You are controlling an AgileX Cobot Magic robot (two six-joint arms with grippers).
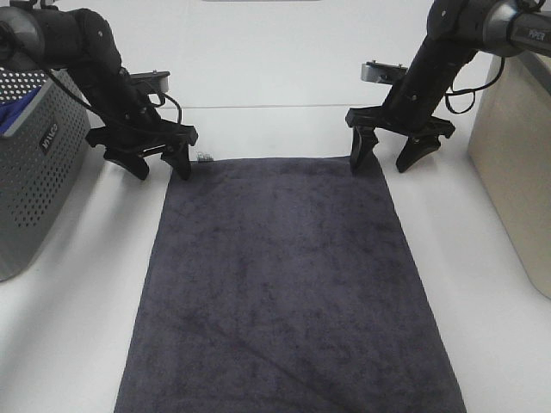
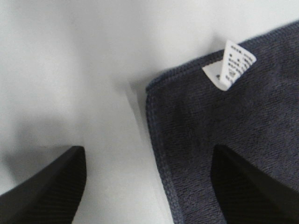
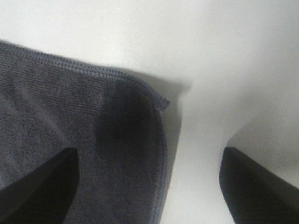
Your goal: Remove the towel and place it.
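A large dark charcoal-grey rectangular terry towel (image 1: 284,292) is laid flat on the white worktop (image 1: 482,284), reaching its near edge. The left jaws and right jaws are held spread, each astride one far towel corner.

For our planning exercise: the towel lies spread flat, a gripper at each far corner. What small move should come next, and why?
Probably lower both grippers slightly and close them on the towel: the towel already lies flat, and the left gripper and right gripper stand open over its corners, holding nothing.
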